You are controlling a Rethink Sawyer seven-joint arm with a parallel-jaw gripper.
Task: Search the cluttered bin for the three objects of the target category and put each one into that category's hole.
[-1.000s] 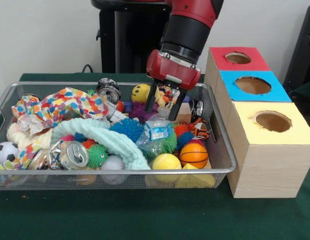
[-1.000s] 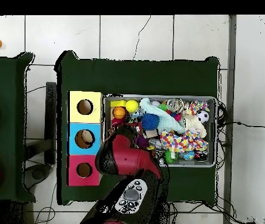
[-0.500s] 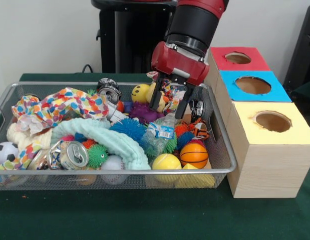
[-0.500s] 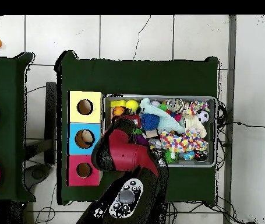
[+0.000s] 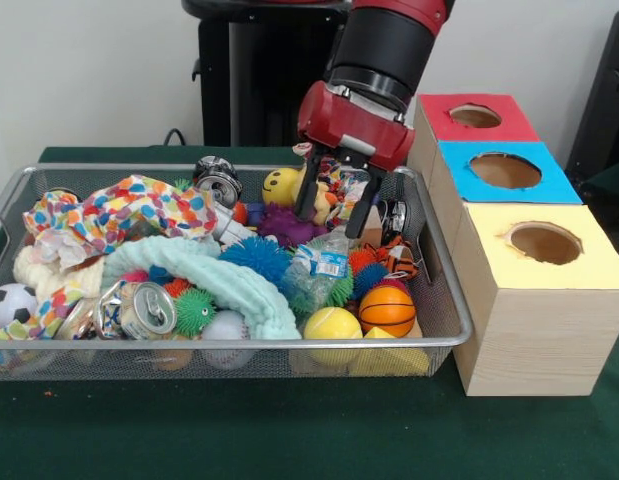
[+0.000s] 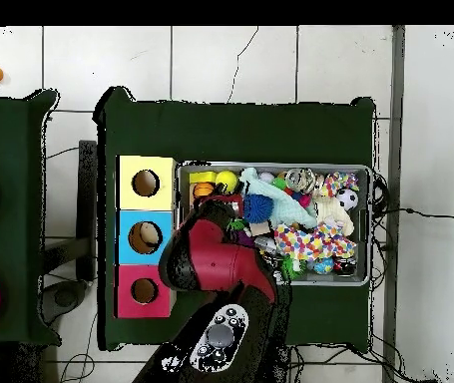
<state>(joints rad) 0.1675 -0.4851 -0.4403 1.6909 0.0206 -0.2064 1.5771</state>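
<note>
The wire mesh bin (image 5: 239, 345) is full of toys. One crumpled clear bottle with a blue-and-white label (image 5: 317, 266) lies in the bin's right half, among spiky balls. No other clear bottles show. My gripper (image 5: 332, 210) hangs open and empty just above and behind this bottle, over the purple spiky toy. The blue-surround hole (image 5: 505, 170) is in the middle of the wooden box, to the right of the bin. In the overhead view the red arm (image 6: 211, 261) covers the gripper, over the bin's left end.
A silver soda can (image 5: 149, 308), a mint cloth (image 5: 219, 280), a patterned cloth (image 5: 129, 210), a yellow ball (image 5: 332, 325) and a small basketball (image 5: 387, 308) crowd the bin. The red hole (image 5: 475, 115) and yellow hole (image 5: 544, 242) flank the blue one.
My gripper has risen a little and shifted right, still open and empty. The labelled bottle has shifted slightly to the right.
</note>
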